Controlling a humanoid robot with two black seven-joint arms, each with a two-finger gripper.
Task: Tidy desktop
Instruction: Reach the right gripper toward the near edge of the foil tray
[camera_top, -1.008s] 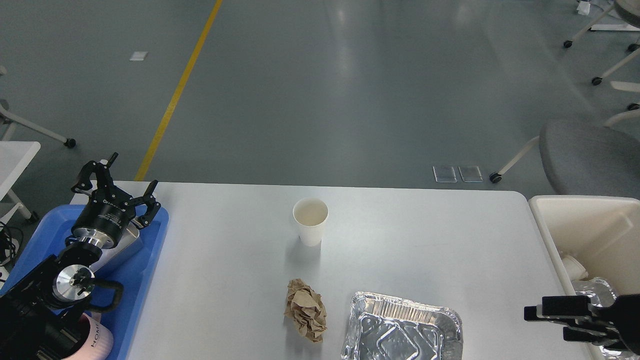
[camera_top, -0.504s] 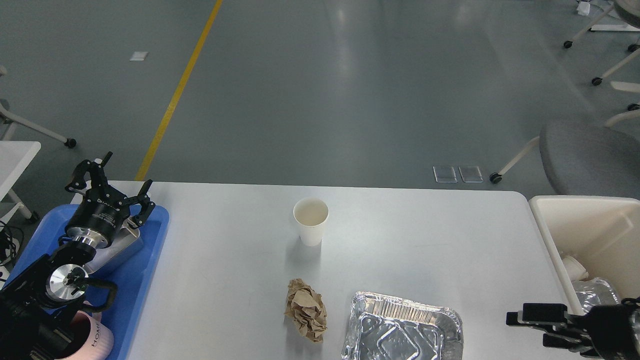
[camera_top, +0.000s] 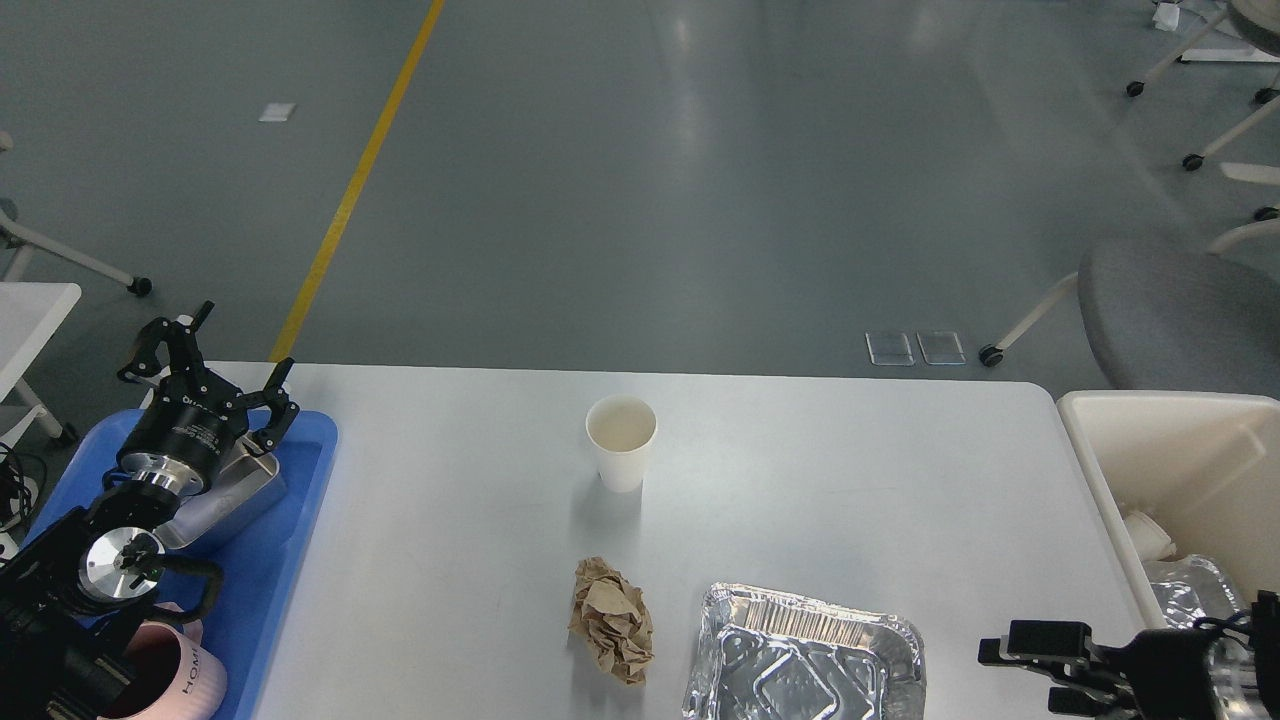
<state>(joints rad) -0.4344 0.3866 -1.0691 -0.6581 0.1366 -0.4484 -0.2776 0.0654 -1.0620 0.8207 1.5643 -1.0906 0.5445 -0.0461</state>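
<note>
One white paper cup (camera_top: 621, 441) at twelve o'clock, one crumpled brown paper ball (camera_top: 612, 620) and one foil tray (camera_top: 803, 656) down at six. One blue tray (camera_top: 290, 520) at nine, one cream bin (camera_top: 1180, 470) at three. One pink mug (camera_top: 165, 680).

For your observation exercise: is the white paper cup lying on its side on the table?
No. The paper cup stands upright on the table, with its open mouth facing up.
</note>
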